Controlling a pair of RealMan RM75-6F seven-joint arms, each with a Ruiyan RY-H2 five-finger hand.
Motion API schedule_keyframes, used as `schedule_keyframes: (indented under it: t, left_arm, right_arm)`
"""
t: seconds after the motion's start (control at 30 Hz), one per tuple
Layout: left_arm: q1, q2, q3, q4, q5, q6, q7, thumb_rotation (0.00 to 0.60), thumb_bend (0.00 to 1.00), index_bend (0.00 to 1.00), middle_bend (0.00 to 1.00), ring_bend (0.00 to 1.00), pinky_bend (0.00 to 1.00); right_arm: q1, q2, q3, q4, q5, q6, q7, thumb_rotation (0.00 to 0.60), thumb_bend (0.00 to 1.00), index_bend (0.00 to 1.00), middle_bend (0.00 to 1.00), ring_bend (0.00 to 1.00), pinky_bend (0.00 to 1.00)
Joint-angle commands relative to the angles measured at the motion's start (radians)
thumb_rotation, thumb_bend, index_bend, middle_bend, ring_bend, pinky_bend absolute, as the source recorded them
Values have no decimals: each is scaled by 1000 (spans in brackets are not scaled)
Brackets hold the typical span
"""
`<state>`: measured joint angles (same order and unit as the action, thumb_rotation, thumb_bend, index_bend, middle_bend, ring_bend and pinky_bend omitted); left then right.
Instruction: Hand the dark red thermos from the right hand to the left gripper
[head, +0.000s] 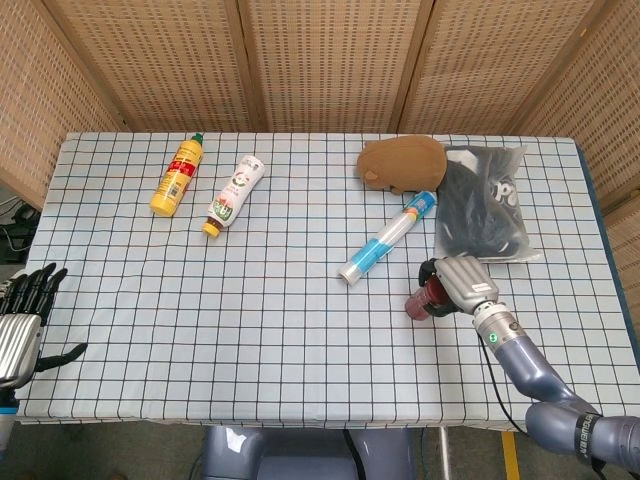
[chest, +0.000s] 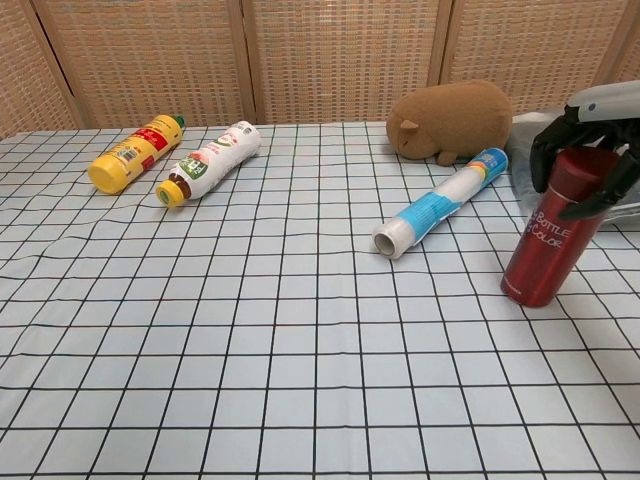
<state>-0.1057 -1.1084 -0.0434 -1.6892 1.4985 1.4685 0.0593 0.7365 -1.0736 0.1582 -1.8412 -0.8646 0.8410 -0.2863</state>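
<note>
- Thermos (chest: 552, 235): a dark red metal cylinder with pale lettering running across its side; its cap is the same dark red.
- It stands on its base on the bench (head: 300, 340), leaning slightly, top tipped toward the right edge.
- It sits in the right part of the bench, nearer the front edge than the back and somewhat in from the right edge.
- The right robot hand (chest: 590, 140) is wrapped around its upper part, dark fingers curled over the cap, so the top is partly hidden.
- In the head view the thermos (head: 424, 299) shows foreshortened from above.
</note>
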Motion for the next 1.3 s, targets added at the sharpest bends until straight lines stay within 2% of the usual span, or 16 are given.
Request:
schedule_keyframes:
  t: [0.03, 0.3, 0.43, 0.6, 0.73, 0.9, 1.3]
  left_arm:
    - [-1, 0, 0, 0, 1, -1, 1, 600, 0, 0, 0, 0, 0]
    - [-39, -3, -3, 1, 17, -52, -62, 600, 0, 0, 0, 0, 0]
    - [-129, -13, -22, 3, 61, -151, -209, 600, 0, 0, 0, 0, 0]
    - [-238, -49, -44, 37, 123, -237, -391, 600, 0, 0, 0, 0, 0]
    - [-346, -108, -72, 82, 158, -312, -528, 600, 0, 0, 0, 0, 0]
    - [-458, -219, -111, 139, 132, -388, -686, 600, 0, 0, 0, 0, 0]
    - [-592, -390, -161, 247, 33, -502, -759, 600, 0, 0, 0, 0, 0]
  right_arm:
    - [1, 5, 0, -8, -4, 6, 0, 600, 715, 611, 557, 535, 698]
    - [20, 85, 32, -129, -26, 39, -20, 600, 723, 613, 560, 538, 698]
    - [69, 137, 69, -208, 25, 51, -73, 600, 725, 613, 560, 538, 698]
    - [151, 161, 111, -270, 145, 66, -134, 600, 732, 613, 561, 539, 698]
    - [245, 153, 143, -296, 263, 83, -196, 600, 738, 615, 562, 539, 698]
    - [361, 127, 171, -316, 404, 116, -264, 600, 749, 615, 563, 539, 698]
    - [519, 49, 181, -287, 572, 159, -342, 600, 755, 620, 566, 541, 698]
